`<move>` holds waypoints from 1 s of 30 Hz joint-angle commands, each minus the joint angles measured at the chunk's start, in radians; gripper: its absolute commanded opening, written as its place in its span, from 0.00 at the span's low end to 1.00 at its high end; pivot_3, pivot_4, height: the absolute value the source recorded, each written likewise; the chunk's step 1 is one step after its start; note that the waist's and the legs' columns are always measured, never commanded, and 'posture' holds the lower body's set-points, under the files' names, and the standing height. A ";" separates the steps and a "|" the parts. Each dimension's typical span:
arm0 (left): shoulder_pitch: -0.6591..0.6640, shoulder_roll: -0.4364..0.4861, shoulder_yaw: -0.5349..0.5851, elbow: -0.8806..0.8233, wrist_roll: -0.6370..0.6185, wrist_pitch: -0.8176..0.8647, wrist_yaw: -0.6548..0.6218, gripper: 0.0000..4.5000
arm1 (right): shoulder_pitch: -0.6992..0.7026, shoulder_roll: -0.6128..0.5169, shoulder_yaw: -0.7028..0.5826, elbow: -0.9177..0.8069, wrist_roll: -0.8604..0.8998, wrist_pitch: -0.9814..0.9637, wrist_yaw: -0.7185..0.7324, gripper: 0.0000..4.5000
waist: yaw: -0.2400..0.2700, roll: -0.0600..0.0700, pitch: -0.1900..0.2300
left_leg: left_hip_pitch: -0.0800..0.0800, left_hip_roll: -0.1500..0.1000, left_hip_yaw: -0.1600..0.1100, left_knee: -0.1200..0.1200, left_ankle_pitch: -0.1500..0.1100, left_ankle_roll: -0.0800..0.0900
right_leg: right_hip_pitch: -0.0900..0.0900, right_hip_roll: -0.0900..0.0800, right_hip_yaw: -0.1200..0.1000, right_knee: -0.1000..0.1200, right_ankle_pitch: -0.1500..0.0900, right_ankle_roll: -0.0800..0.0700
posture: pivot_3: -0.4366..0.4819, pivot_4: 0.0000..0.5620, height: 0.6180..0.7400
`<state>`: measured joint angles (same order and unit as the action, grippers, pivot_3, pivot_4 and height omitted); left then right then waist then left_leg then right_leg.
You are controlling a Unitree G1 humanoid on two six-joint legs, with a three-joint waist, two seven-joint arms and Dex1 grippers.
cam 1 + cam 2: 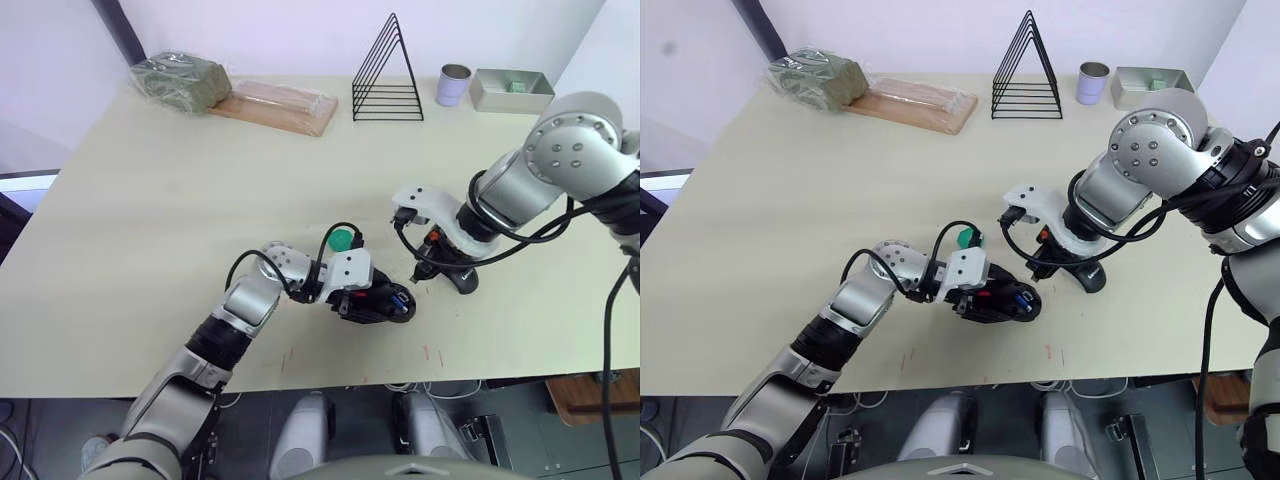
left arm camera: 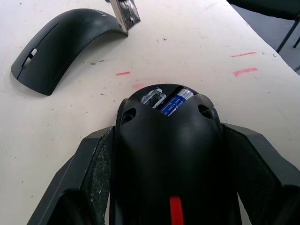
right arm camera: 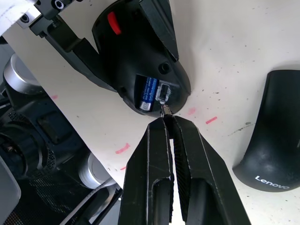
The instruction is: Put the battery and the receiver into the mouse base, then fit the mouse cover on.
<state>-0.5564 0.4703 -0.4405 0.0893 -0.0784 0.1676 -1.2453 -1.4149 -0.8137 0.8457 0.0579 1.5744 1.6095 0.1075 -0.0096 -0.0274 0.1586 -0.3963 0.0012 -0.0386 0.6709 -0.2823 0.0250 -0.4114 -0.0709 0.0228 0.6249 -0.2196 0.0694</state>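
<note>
My left gripper (image 1: 372, 298) is shut on the black mouse base (image 2: 168, 154), one finger (image 2: 93, 173) on each side, holding it on the table near the front edge. The blue battery (image 3: 147, 93) lies in the base's open compartment, with a silvery part beside it. My right gripper (image 3: 166, 119) is shut on the tiny receiver (image 3: 165, 109), whose metal end pokes from the fingertips above and clear of that compartment. The glossy mouse cover (image 3: 272, 136) lies on the table just right of the base, under my right wrist (image 1: 440, 225).
A green scalloped disc (image 1: 341, 240) lies just behind my left gripper. At the back stand a wire rack (image 1: 388, 75), a metal cup (image 1: 453, 85), a grey tray (image 1: 510, 90), a wooden board (image 1: 275, 107) and a green bundle (image 1: 180, 80). Red marks (image 2: 243, 70) dot the table.
</note>
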 commanded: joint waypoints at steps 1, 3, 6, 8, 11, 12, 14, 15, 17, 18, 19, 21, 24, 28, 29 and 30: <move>0.003 -0.010 -0.005 -0.043 0.004 0.009 0.014 0.67 | 0.011 0.003 -0.041 -0.005 0.004 0.005 -0.012 0.00 | 0.000 0.000 0.000 | 0.000 0.000 0.000 0.000 0.000 0.000 | 0.000 0.000 0.000 0.000 0.000 0.000 | 0.48 0.27 1.00; 0.005 -0.020 -0.003 -0.052 0.012 0.028 0.039 0.67 | 0.022 0.008 -0.045 -0.003 -0.006 0.005 -0.017 0.00 | 0.000 0.000 0.000 | 0.000 0.000 0.000 0.000 0.000 0.000 | 0.000 0.000 0.000 0.000 0.000 0.000 | 0.48 0.27 1.00; 0.002 -0.048 0.001 -0.082 0.021 0.093 0.093 0.67 | 0.039 0.009 -0.049 -0.001 -0.022 0.005 -0.022 0.00 | 0.000 0.000 0.000 | 0.000 0.000 0.000 0.000 0.000 0.000 | 0.000 0.000 0.000 0.000 0.000 0.000 | 0.48 0.27 1.00; 0.005 -0.058 -0.003 -0.112 0.026 0.128 0.113 0.67 | 0.048 0.008 -0.051 0.000 -0.030 0.005 -0.024 0.00 | -0.001 0.000 0.000 | 0.000 0.000 0.000 0.001 0.000 0.000 | 0.000 0.000 0.000 0.000 0.000 0.001 | 0.48 0.27 1.00; 0.012 -0.063 -0.012 -0.152 0.027 0.166 0.129 0.67 | 0.059 0.007 -0.054 0.001 -0.042 0.005 -0.024 0.00 | -0.002 0.000 0.000 | 0.000 0.000 0.000 0.001 0.000 0.000 | 0.000 0.000 0.000 0.001 0.000 0.001 | 0.48 0.27 1.00; 0.014 -0.065 -0.013 -0.162 0.029 0.180 0.138 0.67 | 0.062 0.007 -0.055 0.001 -0.046 0.005 -0.024 0.00 | -0.002 0.000 0.000 | 0.000 0.000 -0.001 0.001 0.000 0.000 | 0.000 0.000 0.000 0.001 0.000 0.001 | 0.48 0.27 1.00; 0.016 -0.067 -0.015 -0.173 0.032 0.197 0.149 0.67 | 0.066 0.007 -0.056 0.002 -0.053 0.005 -0.025 0.00 | -0.002 0.000 0.000 | 0.000 0.000 0.000 0.001 0.000 0.000 | 0.000 0.000 0.000 0.001 0.000 0.001 | 0.48 0.27 1.00; 0.016 -0.067 -0.016 -0.177 0.032 0.202 0.151 0.67 | 0.067 0.007 -0.057 0.002 -0.056 0.005 -0.024 0.00 | -0.002 0.000 0.000 | 0.000 0.000 -0.001 0.001 0.000 0.000 | 0.000 0.000 0.000 0.001 0.000 0.001 | 0.48 0.27 1.00; 0.015 -0.072 -0.017 -0.188 0.031 0.221 0.159 0.67 | 0.073 0.010 -0.058 0.001 -0.064 0.005 -0.023 0.00 | -0.002 0.000 0.000 | 0.000 0.000 0.000 0.001 0.000 0.000 | 0.000 0.000 0.000 0.001 0.001 0.001 | 0.48 0.27 1.00; 0.016 -0.072 -0.018 -0.193 0.031 0.227 0.161 0.67 | 0.076 0.011 -0.060 0.003 -0.068 0.005 -0.024 0.00 | -0.001 0.000 0.000 | 0.000 0.000 0.000 0.001 0.000 0.000 | 0.000 0.000 0.000 0.001 0.001 0.001 | 0.48 0.27 1.00; 0.016 -0.070 -0.019 -0.196 0.031 0.232 0.162 0.67 | 0.081 0.014 -0.062 0.004 -0.074 0.005 -0.025 0.00 | -0.001 0.000 0.000 | 0.000 0.000 0.000 0.001 0.000 0.000 | 0.000 0.000 0.000 0.001 0.001 0.001 | 0.48 0.27 1.00; 0.019 -0.065 -0.023 -0.201 0.032 0.238 0.162 0.67 | 0.089 0.018 -0.065 0.005 -0.085 0.005 -0.026 0.00 | -0.001 0.000 0.000 | 0.000 0.000 0.000 0.001 0.000 0.000 | 0.000 0.000 0.000 0.001 0.001 0.001 | 0.48 0.27 1.00; 0.022 -0.061 -0.029 -0.197 0.035 0.238 0.164 0.67 | 0.101 0.024 -0.071 0.005 -0.101 0.005 -0.025 0.00 | -0.002 0.000 0.000 | 0.000 0.000 0.000 0.001 0.000 0.000 | 0.000 0.000 0.000 0.001 0.001 0.000 | 0.48 0.27 1.00; 0.029 -0.049 -0.043 -0.182 0.046 0.224 0.163 0.67 | 0.118 0.029 -0.076 0.007 -0.125 0.005 -0.023 0.00 | -0.001 0.000 0.000 | 0.000 0.000 0.000 0.001 0.000 0.000 | 0.000 0.000 0.000 0.001 0.001 0.000 | 0.48 0.27 1.00; 0.031 -0.047 -0.045 -0.182 0.046 0.223 0.163 0.67 | 0.122 0.029 -0.077 0.007 -0.131 0.005 -0.022 0.00 | -0.001 0.000 0.000 | 0.000 0.000 0.000 0.001 0.000 0.000 | 0.000 0.000 0.000 0.001 0.001 0.000 | 0.48 0.27 1.00; 0.032 -0.045 -0.047 -0.182 0.047 0.223 0.164 0.67 | 0.127 0.030 -0.079 0.008 -0.136 0.005 -0.022 0.00 | -0.002 0.000 0.000 | 0.000 0.000 0.000 0.001 0.000 0.000 | 0.000 0.000 0.000 0.001 0.001 0.000 | 0.48 0.27 1.00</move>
<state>-0.5314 0.4216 -0.4809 -0.0672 -0.0355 0.4018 -1.0846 -1.2922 -0.7792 0.8040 0.0667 1.4495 1.6096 0.0813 -0.0112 -0.0274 0.1584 -0.3964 0.0006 -0.0387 0.6717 -0.2822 0.0251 -0.4114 -0.0706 0.0228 0.6255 -0.2190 0.0698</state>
